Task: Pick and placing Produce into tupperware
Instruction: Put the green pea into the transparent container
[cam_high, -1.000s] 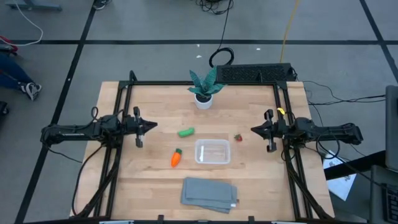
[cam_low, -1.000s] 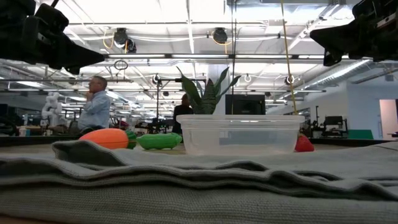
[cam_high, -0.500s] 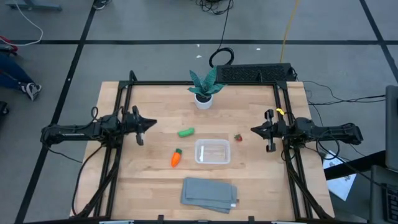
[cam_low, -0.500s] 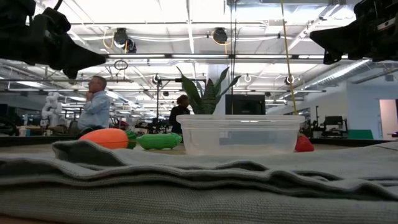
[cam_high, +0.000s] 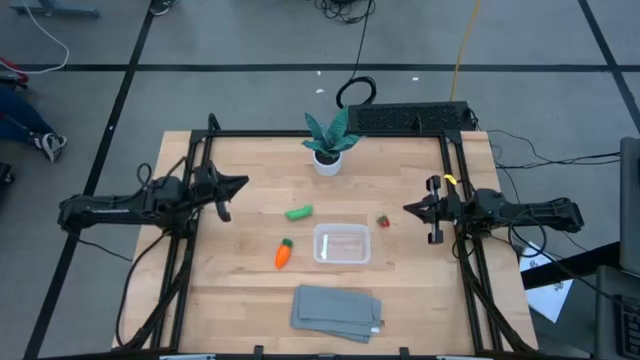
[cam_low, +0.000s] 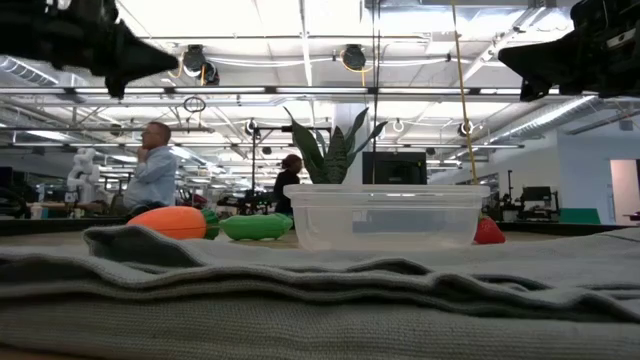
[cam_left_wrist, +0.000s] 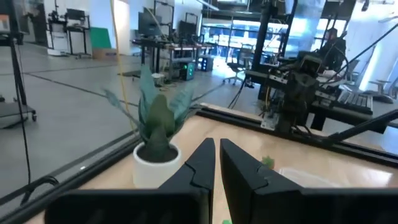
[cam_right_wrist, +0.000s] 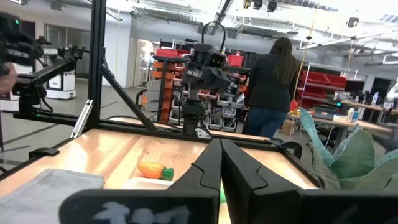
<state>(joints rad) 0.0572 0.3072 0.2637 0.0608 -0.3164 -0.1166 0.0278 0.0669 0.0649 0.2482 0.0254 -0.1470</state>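
Observation:
The green pod (cam_high: 299, 212) lies on the wood left of centre, the orange carrot (cam_high: 283, 254) nearer the near edge, its green top pointing far. The red berry (cam_high: 382, 221) sits right of the clear tupperware (cam_high: 342, 244), which stands empty in mid-table. In the low view the carrot (cam_low: 170, 222), pod (cam_low: 255, 227), tupperware (cam_low: 386, 215) and berry (cam_low: 488, 231) line up behind the cloth. My left gripper (cam_high: 241, 183) hovers shut over the table's left side, left of the pod and raised. My right gripper (cam_high: 408, 208) is shut, hovering right of the berry.
A teal-leaved plant in a white pot (cam_high: 328, 145) stands at the far edge. A folded grey cloth (cam_high: 337, 311) lies at the near edge, filling the foreground of the low view. Black frame rails (cam_high: 200, 170) run along both table sides. People stand in the room beyond.
My left gripper has swung toward the table's far edge and risen, its tip now pointing more toward the potted plant. It has stayed shut. My right arm and all the produce have kept still.

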